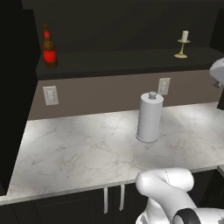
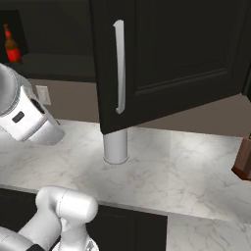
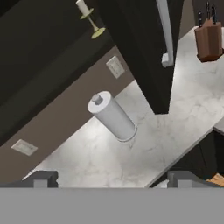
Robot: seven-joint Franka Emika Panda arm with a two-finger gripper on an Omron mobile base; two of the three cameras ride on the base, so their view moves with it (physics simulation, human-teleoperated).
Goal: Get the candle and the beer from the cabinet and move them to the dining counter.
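The hand (image 3: 111,179), fingers spread wide and holding nothing, hangs above the marble tabletop (image 3: 175,113), looking down on a white paper-towel roll (image 3: 111,116) standing upright on it. Beyond the roll, the cabinet (image 1: 127,61) stands open, its door (image 2: 171,54) swung out over the tabletop. On its shelf the beer (image 1: 49,47) stands at the left and the candle (image 1: 183,43) at the right, well apart. A knife block (image 3: 208,38) stands on the tabletop, past the door.
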